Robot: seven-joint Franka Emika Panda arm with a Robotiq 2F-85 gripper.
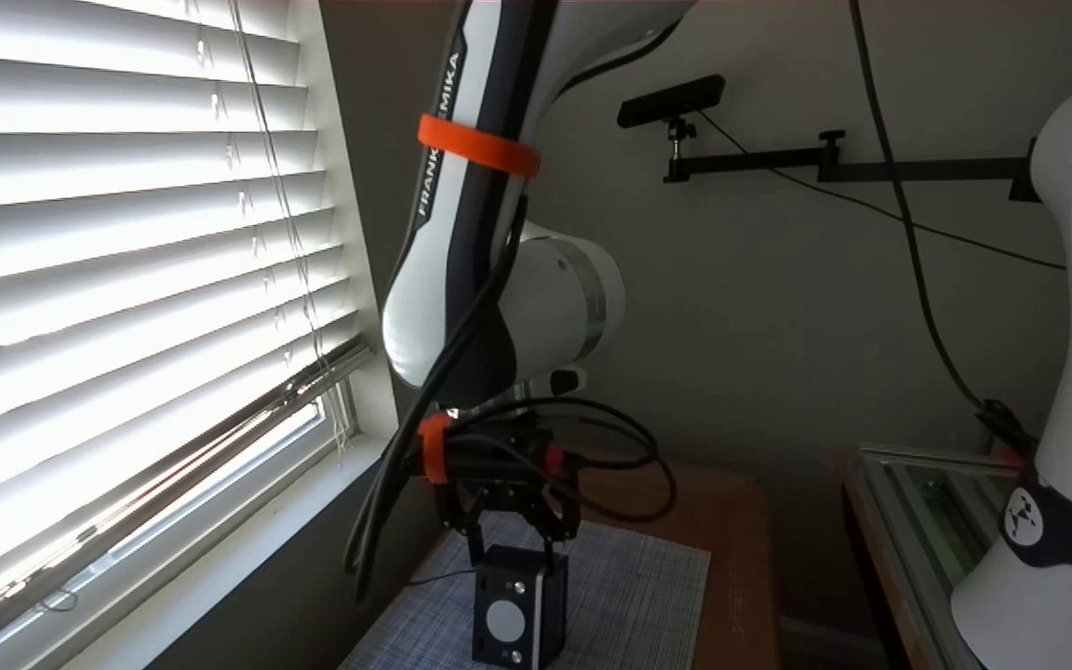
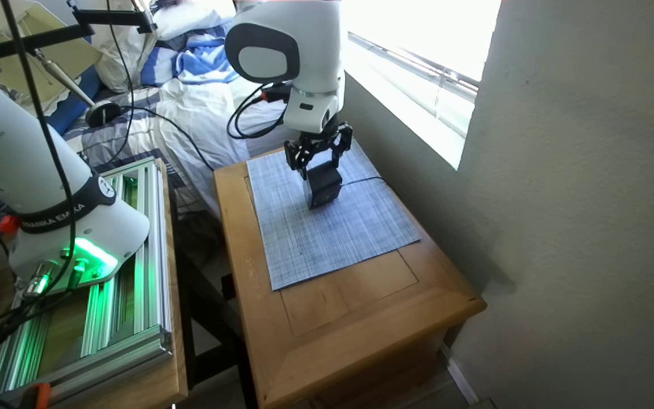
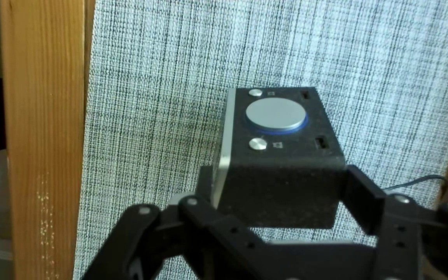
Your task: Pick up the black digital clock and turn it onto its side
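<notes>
Clamping black digital clock right of centre in wrist view, with fingers [image 3: 364,200] parted to its width; over grey mat [image 3: 150,97] (can't tell if touching it).

Bent arm [image 1: 485,233] above downward tool [image 1: 513,556], fingers [image 3: 364,200] in a wide grip.
</notes>
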